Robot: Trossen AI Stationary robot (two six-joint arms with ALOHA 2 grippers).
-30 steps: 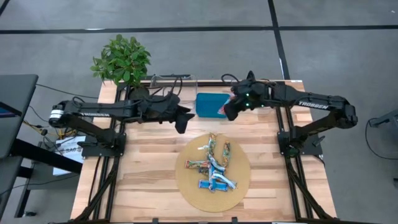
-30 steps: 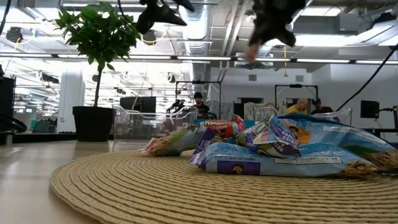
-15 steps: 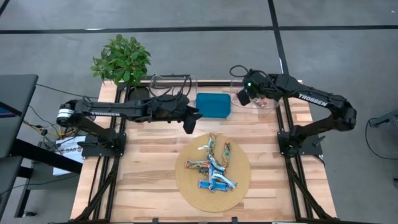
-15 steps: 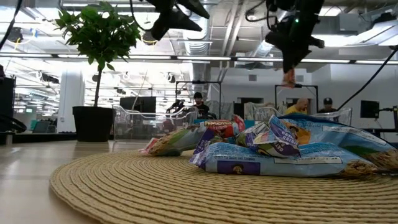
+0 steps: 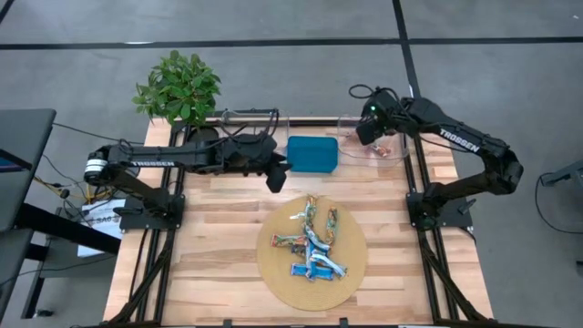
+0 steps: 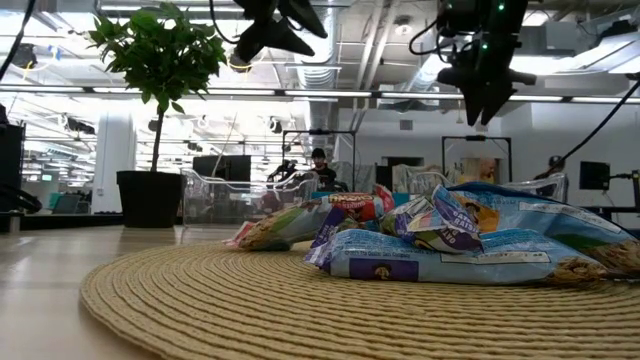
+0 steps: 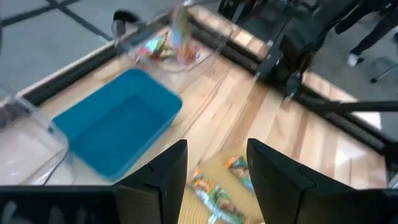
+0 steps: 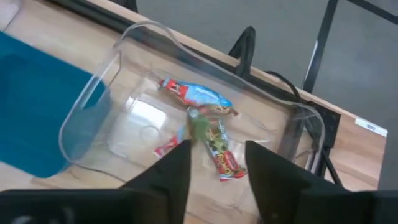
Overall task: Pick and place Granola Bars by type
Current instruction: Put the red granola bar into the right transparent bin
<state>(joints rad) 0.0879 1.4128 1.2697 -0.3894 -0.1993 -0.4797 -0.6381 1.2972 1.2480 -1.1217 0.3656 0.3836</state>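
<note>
Counting bars: roughly three or four mixed-colour shiny-wrapped granola bars [image 8: 208, 134] lie overlapping inside the clear curved plastic bin [image 8: 106, 87]; exact number uncertain. A larger heap of blue, blue-and-silver and red-and-tan crinkled foil granola bars [image 5: 311, 239] sits on the round woven straw mat [image 5: 351, 273], too tangled to count. One teal rectangular plastic tray [image 5: 311, 153] stands between the clear bin and a second clear plastic bin [image 5: 246, 120], all on the pale wooden plank surface [image 5: 209, 246]. One potted green plant [image 5: 178, 87] stands at the surface's far left corner.

Right gripper [image 5: 369, 134] hangs above the clear bin, fingers [image 8: 166, 171] spread, holding nothing; the mixed-colour bars lie below and between them, apart. Left gripper [image 5: 275, 175] hovers beside the teal tray, fingers [image 7: 160, 174] spread, empty, heap ahead of them.
</note>
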